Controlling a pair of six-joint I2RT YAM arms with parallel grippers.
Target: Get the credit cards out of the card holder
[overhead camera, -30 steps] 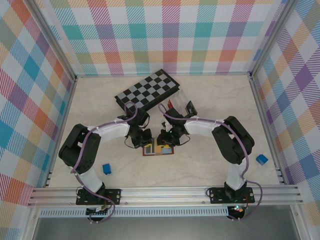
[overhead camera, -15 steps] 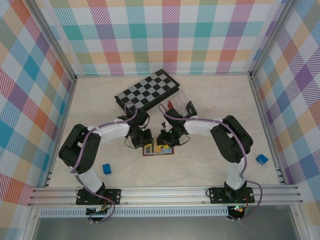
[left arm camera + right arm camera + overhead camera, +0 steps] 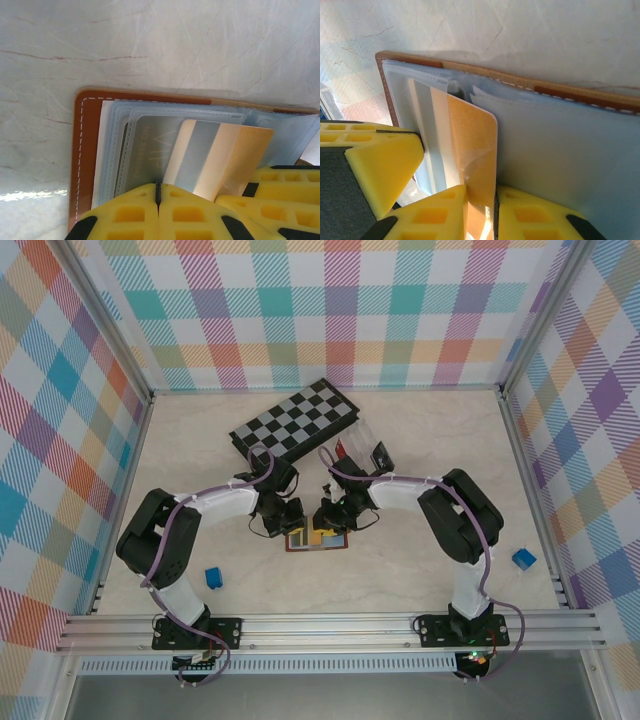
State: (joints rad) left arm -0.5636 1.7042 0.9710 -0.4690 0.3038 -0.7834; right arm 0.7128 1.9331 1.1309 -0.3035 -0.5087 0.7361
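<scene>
Tool, right (image 3: 480, 202), closing on gold card (image 3: 472, 145)

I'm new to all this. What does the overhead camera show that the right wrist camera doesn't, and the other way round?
From overhead you get the layout: the chessboard, a clear plastic box beside it, two blue blocks, and the left arm and right arm bending toward the middle. The right wrist camera gives the close detail: a gold card between the yellow fingers of the right gripper, plus the pale sleeves. Both take in the brown card holder, lying open.
</scene>
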